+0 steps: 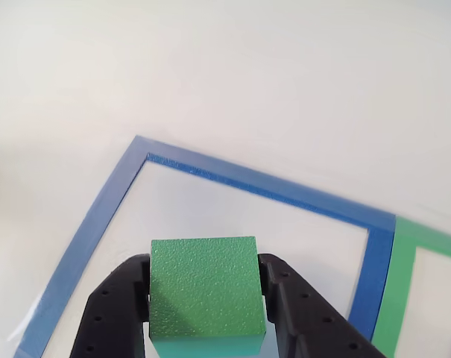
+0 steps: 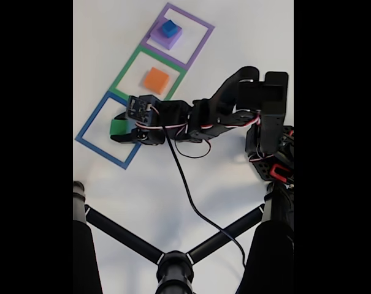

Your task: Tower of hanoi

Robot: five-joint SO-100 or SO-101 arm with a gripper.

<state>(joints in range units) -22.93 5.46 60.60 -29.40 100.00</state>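
Pincer [image 1: 207, 313] pinching green block [image 1: 204, 287] by opposite side faces, over blue frame [image 1: 270, 190]. Foam looks light, soft, grippy: you squeeze gently, mid-height. Orange block [image 2: 156, 80] and purple block [image 2: 165, 38] with blue cube [image 2: 169, 28] well beyond pincer.

In the fixed view, three square frames run diagonally from the upper centre to the left middle of the counter [image 2: 234, 37]. The uppermost frame [image 2: 179, 35] contains the widest block [image 2: 164, 39] with the smallest cube [image 2: 169, 28] on it. The middle frame [image 2: 148, 75] contains one block [image 2: 156, 80]. The lowest frame [image 2: 105, 131] contains a block [image 2: 118, 127] between the jaws of the gripper [image 2: 122, 127].
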